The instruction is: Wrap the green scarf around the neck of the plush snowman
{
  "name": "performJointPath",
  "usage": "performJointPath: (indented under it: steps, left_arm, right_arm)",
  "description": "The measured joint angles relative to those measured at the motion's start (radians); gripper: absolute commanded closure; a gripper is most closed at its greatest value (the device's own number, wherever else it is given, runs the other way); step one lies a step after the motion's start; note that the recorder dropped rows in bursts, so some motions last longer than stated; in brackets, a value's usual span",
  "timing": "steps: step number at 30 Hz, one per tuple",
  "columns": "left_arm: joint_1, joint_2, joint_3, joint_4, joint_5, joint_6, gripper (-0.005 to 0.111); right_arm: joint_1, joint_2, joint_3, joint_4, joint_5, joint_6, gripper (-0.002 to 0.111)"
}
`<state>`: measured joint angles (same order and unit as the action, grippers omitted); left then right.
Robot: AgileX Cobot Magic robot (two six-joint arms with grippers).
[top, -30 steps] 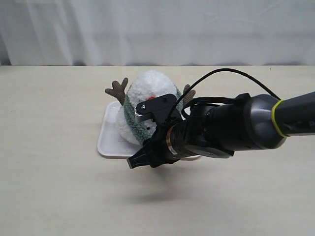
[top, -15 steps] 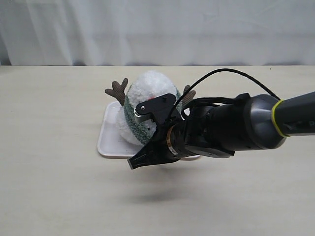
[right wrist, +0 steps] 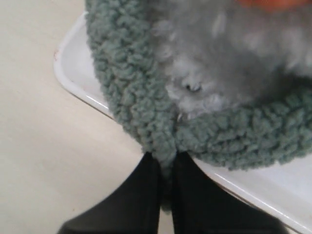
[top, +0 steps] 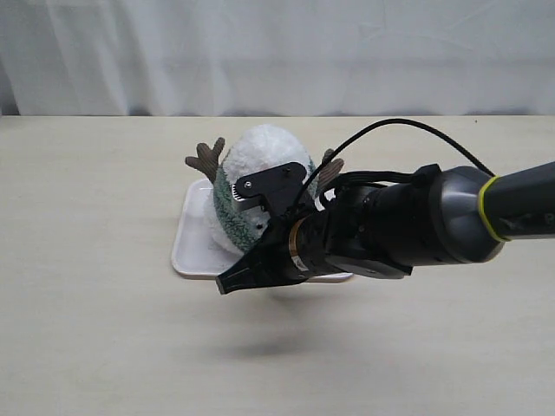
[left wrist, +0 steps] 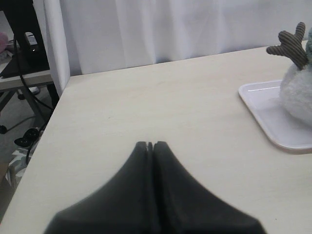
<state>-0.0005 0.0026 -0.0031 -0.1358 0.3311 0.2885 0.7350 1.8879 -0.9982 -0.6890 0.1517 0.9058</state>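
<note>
1. Pinching a fold of the green scarf, the right gripper has its jaws closed tight on the knit.
2. The scarf is banded around the plush snowman, which sits on the white tray.
3. The snowman lies directly ahead of the right gripper, with the scarf band running crosswise to the fingers.
4. The left gripper, closed and empty, hovers over the table well apart from the tray, so the right arm is nearer.

A shallow white tray with rounded corners lies flat on the pale beige tabletop. A white curtain hangs behind it, and dark furniture stands beyond one tabletop corner
</note>
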Motion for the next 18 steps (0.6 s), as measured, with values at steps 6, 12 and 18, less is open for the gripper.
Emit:
performJointPath:
  steps: [6, 12, 18]
  left_arm:
    - [0.000, 0.000, 0.000, 0.000, 0.000, 0.000, 0.107]
    - [0.000, 0.000, 0.000, 0.000, 0.000, 0.000, 0.107]
    - [0.000, 0.000, 0.000, 0.000, 0.000, 0.000, 0.107]
  right_arm:
    - [0.000, 0.000, 0.000, 0.000, 0.033, 0.000, 0.104]
    - [0.000, 0.000, 0.012, 0.000, 0.104, 0.000, 0.104]
    - [0.000, 0.000, 0.012, 0.000, 0.108, -0.002, 0.104]
